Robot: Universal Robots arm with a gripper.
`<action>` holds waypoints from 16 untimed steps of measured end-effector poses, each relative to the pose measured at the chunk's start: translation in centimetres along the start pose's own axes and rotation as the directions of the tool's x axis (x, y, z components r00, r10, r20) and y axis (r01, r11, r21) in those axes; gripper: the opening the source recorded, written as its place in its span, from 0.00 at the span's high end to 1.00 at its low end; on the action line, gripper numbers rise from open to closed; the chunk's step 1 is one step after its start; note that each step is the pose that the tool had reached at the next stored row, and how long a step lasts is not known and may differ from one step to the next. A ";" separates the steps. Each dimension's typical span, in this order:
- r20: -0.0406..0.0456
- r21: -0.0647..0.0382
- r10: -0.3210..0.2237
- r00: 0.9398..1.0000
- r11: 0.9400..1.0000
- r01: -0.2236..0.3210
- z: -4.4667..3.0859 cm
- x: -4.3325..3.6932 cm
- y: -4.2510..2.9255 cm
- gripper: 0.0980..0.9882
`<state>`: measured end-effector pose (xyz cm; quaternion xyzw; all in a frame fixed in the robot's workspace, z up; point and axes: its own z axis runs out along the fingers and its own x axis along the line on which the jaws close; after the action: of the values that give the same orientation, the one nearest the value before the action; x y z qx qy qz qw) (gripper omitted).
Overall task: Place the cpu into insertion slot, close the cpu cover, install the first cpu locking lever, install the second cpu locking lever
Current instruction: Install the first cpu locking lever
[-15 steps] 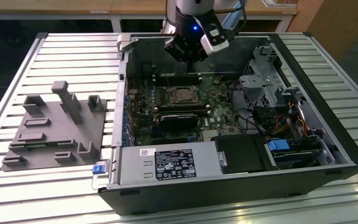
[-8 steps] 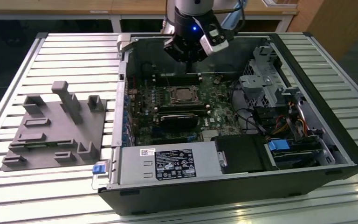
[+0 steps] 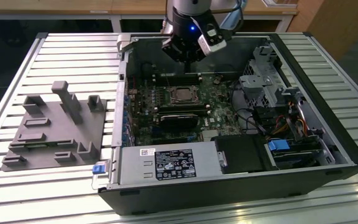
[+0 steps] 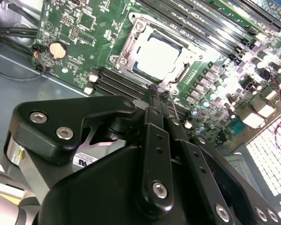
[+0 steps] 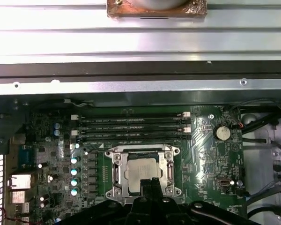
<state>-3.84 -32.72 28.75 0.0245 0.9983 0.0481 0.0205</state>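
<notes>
Now, your claw (image 4: 158, 92) reads narrow, fingers (image 4: 152, 123) together, hanging near the cover (image 5: 117, 171); it hides one cover edge. Cpu (image 5: 141, 174) lies framed; latching unclear.

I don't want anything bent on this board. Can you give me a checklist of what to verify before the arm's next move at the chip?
1. Cover down: ok, the cover lies flat, not raised.
2. Chip seated: ok, the chip lies flat inside the cover's cut-out.
3. Levers latched: cannot tell.
4. Claw state: ok, the claw is shut.
5. Claw placement: ok, it hangs near the cover's edge in both wrist views.
6. Anything held in the claw: no.
</notes>
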 end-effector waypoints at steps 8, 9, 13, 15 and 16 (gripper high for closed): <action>-0.017 0.000 -0.001 1.000 1.000 0.001 0.09 0.29 0.11 0.99; -0.017 0.000 -0.001 1.000 1.000 0.001 0.12 0.46 0.13 0.99; -0.017 0.000 -0.001 1.000 1.000 0.001 0.22 1.07 0.34 0.99; -0.017 0.000 -0.002 1.000 1.000 0.002 0.27 1.36 0.42 0.99; -0.017 0.000 -0.002 1.000 1.000 0.002 0.30 1.50 0.45 0.99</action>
<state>-5.30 -32.17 28.44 0.0233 0.9985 0.0481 0.0122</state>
